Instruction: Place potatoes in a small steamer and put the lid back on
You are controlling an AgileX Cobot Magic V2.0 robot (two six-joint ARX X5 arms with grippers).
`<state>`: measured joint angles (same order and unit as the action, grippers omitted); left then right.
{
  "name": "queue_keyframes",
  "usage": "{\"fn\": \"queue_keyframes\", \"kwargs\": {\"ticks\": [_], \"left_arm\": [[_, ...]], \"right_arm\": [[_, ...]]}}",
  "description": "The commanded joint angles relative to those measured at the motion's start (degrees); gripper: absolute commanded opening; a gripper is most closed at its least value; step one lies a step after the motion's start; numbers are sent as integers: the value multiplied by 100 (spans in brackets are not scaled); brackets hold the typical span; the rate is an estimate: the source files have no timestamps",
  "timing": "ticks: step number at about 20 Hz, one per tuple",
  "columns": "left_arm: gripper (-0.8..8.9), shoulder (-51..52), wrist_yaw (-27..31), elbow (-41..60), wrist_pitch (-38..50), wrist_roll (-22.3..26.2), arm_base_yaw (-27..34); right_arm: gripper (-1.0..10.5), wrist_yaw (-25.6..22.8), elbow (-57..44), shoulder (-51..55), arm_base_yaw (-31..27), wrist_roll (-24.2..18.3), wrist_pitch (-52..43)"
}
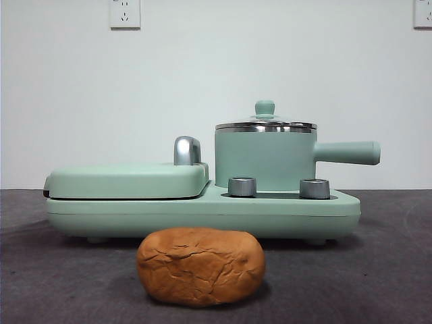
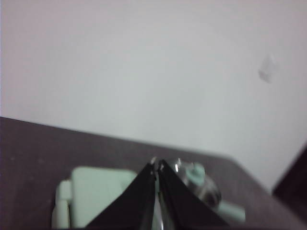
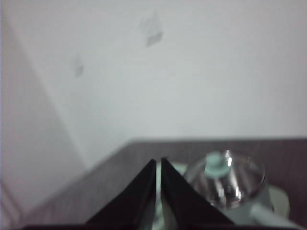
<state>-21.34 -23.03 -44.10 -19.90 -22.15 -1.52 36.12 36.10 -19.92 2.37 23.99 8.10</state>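
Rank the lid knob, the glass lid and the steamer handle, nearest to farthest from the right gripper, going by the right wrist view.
From the right gripper:
1. Lid knob, closest beside the tips.
2. Glass lid, spreading beyond the knob.
3. Steamer handle, jutting from the pot's side.

Access from above: open over potato (image 1: 200, 265), which lies alone on table (image 1: 391, 270), just before the appliance base (image 1: 202, 209). Steamer (image 1: 264, 162) mouth: closed off by lid (image 1: 265, 125). Side handle (image 1: 347, 152) juts outward. Griddle cover (image 1: 128, 181) lies low beside it.

We see a plain white wall (image 1: 216, 67) with two white wall sockets (image 1: 125, 13) up high. Below it lies a dark gray counter (image 1: 391, 270).
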Motion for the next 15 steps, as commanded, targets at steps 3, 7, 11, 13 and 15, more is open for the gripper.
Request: {"fn": "queue_keyframes", "kwargs": {"ticks": [3, 7, 11, 13, 15], "left_arm": [[10, -743, -697, -378, -516, 1311, -44], [10, -1215, -750, -577, -981, 2205, -236], [10, -1493, -728, -664, -1281, 3036, -494], [10, -1574, -684, -664, -1416, 3414, -623], [11, -1635, -654, -664, -1567, 3753, -732]], "right_arm": [[13, 98, 339, -420, 262, -1578, 682], [14, -286, 483, -640, 632, -2363, 1266], [13, -837, 608, -837, 988, -3167, 1961], [14, -1130, 627, -918, 1128, -3534, 2243], [14, -1373, 627, -968, 1220, -3827, 2468]]}}
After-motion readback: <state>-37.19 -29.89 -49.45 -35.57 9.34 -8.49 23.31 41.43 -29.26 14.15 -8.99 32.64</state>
